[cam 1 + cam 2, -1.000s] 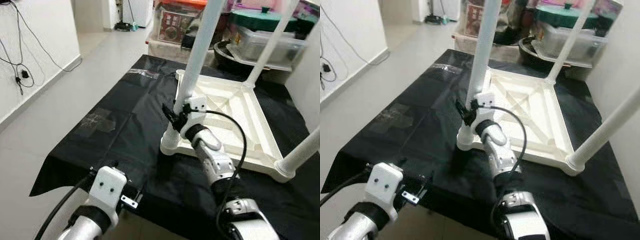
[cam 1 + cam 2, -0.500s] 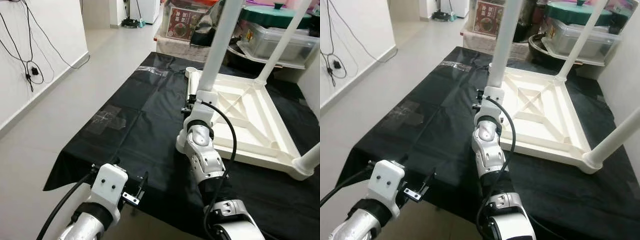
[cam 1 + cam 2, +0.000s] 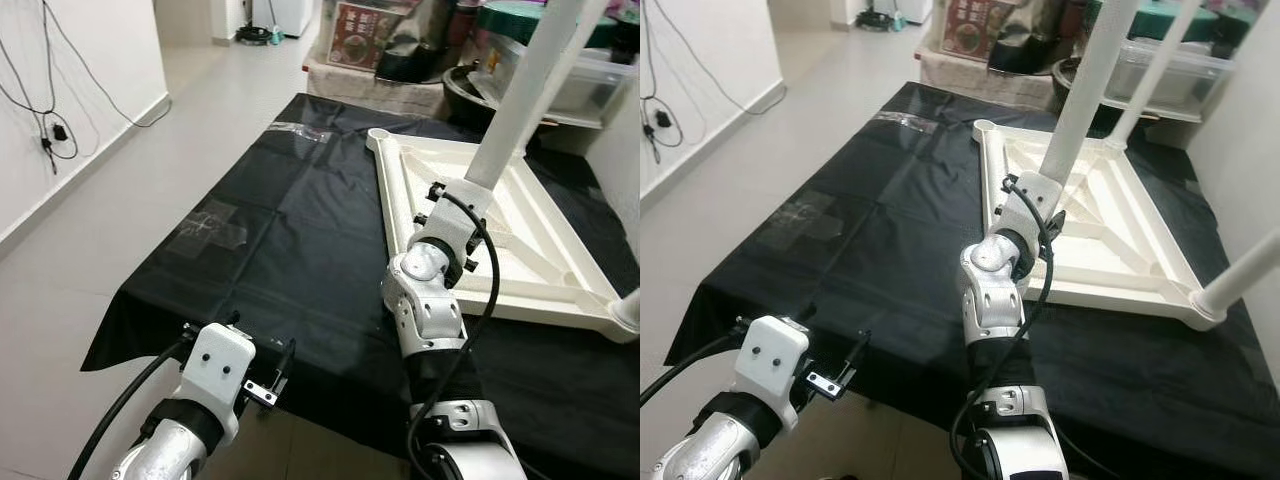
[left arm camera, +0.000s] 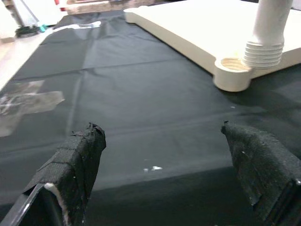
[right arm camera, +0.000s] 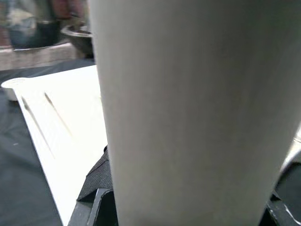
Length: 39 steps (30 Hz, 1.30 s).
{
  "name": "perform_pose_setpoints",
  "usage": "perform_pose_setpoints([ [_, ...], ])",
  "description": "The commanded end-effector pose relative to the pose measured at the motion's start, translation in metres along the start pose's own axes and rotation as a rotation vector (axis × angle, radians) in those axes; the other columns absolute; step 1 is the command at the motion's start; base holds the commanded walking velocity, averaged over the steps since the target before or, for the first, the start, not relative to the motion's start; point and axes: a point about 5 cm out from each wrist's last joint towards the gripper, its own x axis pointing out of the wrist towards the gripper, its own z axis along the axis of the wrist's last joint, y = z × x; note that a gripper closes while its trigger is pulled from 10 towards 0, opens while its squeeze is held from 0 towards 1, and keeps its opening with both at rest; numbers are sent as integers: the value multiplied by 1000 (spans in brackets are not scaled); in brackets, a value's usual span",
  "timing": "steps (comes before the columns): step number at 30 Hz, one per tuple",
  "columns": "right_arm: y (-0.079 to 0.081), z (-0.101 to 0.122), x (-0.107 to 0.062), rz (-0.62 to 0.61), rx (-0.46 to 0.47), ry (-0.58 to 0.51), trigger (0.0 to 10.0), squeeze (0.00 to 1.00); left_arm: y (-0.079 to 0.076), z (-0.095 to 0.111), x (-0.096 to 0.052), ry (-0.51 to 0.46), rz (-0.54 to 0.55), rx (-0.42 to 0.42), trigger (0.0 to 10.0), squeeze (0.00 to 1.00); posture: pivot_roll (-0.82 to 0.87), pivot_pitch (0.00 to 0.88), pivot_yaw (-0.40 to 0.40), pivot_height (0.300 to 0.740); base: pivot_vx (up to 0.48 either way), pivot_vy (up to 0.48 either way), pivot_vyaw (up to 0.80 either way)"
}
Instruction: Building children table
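Now your right gripper is clamped on the white leg, its threaded end just beside the empty corner socket of the upturned tabletop. Centre it upright over the socket before twisting. Left gripper hangs spread wide, empty.

Smooth cream plastic with a soft sheen on the upturned tabletop and on the white leg, ribbed at its threaded end. Thin black sheet, faintly glossy, creased along fold lines, patched with clear shiny tape. Rough woven black cloth on the left gripper fingers. Silver satin metal on the right arm, black rubbery cable. Pale glossy floor tiles.
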Motion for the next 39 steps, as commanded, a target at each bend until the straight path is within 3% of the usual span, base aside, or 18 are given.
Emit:
perform_pose_setpoints([
  [1,30,-38,-53,87,88,244,10000,0,-3,-3,-1,11,-13,-4,10000,0,253,157,-109,740,0,0,0],
  [4,32,-36,-51,142,114,248,10000,0,-3,-4,0,12,-16,-4,10000,0,249,154,-104,740,0,0,0],
  [6,39,-22,-49,285,131,144,10000,0,-4,-4,0,11,-20,-2,10000,0,253,149,-102,740,0,0,0],
  [7,39,-22,-49,285,131,144,10000,0,-4,-4,0,11,-20,-2,10000,0,253,149,-102,740,0,0,0],
  [9,44,-9,-42,411,190,74,10000,0,-4,-4,0,9,-26,5,10000,0,250,146,-103,740,0,0,0],
  [12,42,-2,-35,441,210,21,10000,0,-4,-4,0,8,-27,7,10000,0,250,146,-102,740,0,0,0],
  [14,42,21,-16,571,294,-92,10000,0,-4,-4,0,7,-27,8,10000,0,257,147,-107,740,0,0,0],
  [15,42,21,-16,571,294,-92,10000,0,-4,-4,0,7,-27,8,10000,0,257,147,-107,740,0,0,0],
  [18,47,55,-1,707,316,-236,10000,0,-4,-3,-1,6,-25,7,10000,0,255,151,-105,740,0,0,0],
  [20,47,55,-1,707,316,-236,10000,0,-4,-3,-1,6,-25,7,10000,0,255,151,-105,740,0,0,0],
  [23,51,68,8,811,339,-243,10000,0,-4,-3,0,6,-22,0,10000,0,256,155,-107,740,0,0,0],
  [27,48,61,-1,942,325,-268,10000,0,2,-1,3,9,47,-17,10000,0,252,161,-106,740,0,0,0],
  [31,44,43,-10,971,307,-258,10000,0,13,0,6,0,125,-40,10000,0,252,160,-106,740,150,0,0],
  [39,44,29,-13,989,313,-227,10000,0,25,-1,8,2,166,-4,10000,0,250,150,-103,740,418,-33,0],
])
